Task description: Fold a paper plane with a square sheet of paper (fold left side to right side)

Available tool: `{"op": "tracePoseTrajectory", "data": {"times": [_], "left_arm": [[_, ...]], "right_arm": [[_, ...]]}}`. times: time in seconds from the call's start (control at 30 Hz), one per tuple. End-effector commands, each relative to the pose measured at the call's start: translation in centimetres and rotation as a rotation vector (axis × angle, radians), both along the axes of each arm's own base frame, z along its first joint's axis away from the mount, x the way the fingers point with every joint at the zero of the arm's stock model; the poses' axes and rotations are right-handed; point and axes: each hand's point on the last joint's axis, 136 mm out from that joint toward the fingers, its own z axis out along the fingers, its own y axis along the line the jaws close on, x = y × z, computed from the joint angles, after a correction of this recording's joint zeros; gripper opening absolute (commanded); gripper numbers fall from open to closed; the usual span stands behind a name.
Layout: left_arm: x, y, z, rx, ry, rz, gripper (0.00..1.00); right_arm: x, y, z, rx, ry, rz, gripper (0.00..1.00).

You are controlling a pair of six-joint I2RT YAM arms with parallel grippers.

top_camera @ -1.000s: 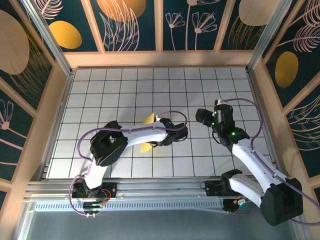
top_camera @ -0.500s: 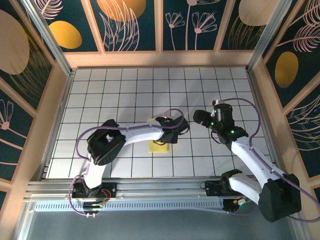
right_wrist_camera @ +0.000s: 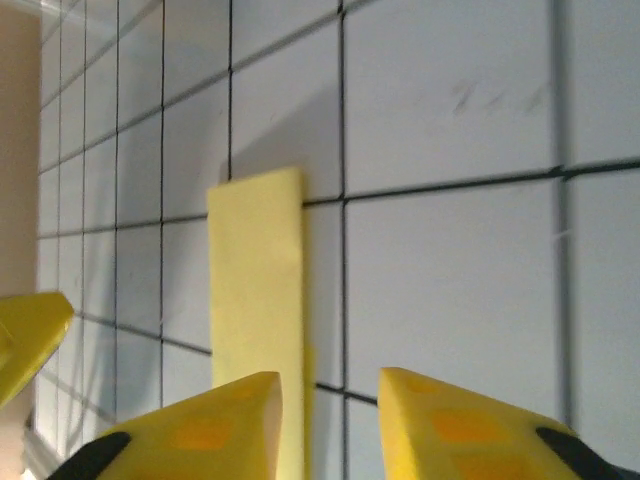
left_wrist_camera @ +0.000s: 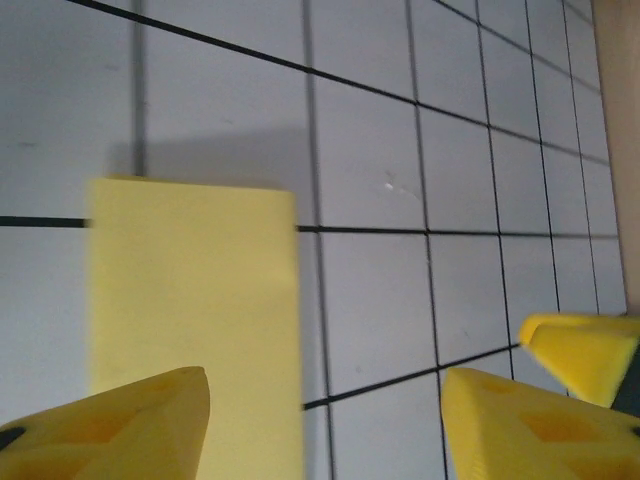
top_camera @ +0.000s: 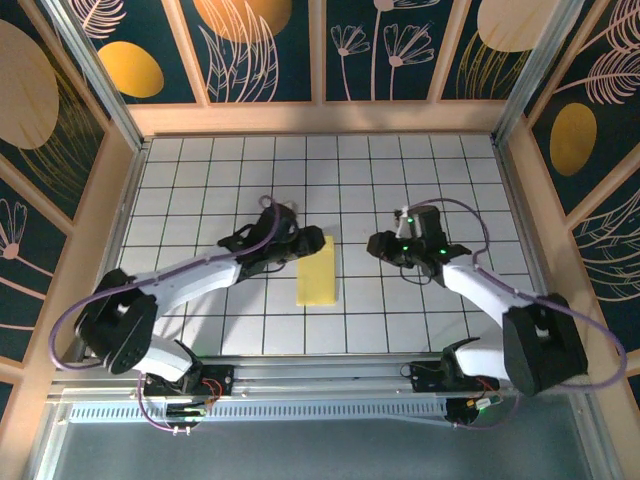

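I'm seeing the sheet of paper (top_camera: 319,272) lying flat on the table (top_camera: 200,180) as a half-width rectangle, so the side fold looks done. The left gripper (top_camera: 303,240) is hovering beside it, spread and empty. The right gripper (right_wrist_camera: 330,400) is narrowed, pinching nothing. Next I'm expecting to sharpen the crease.

Paper (left_wrist_camera: 190,300): hidden parts.
Its near end ran off the left wrist view's bottom edge, one corner behind the left finger (left_wrist_camera: 110,425).
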Motion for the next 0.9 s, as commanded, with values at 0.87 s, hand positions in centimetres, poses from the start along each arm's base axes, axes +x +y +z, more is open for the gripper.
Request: {"op": "tracePoseTrajectory", "data": {"times": [0.87], "left_arm": [[-1.5,5.0,-5.3,-0.111,0.113,0.085,0.46]], "right_arm": [[-1.1,8.3,-10.4,-0.100,0.208,0.230,0.00]]}}
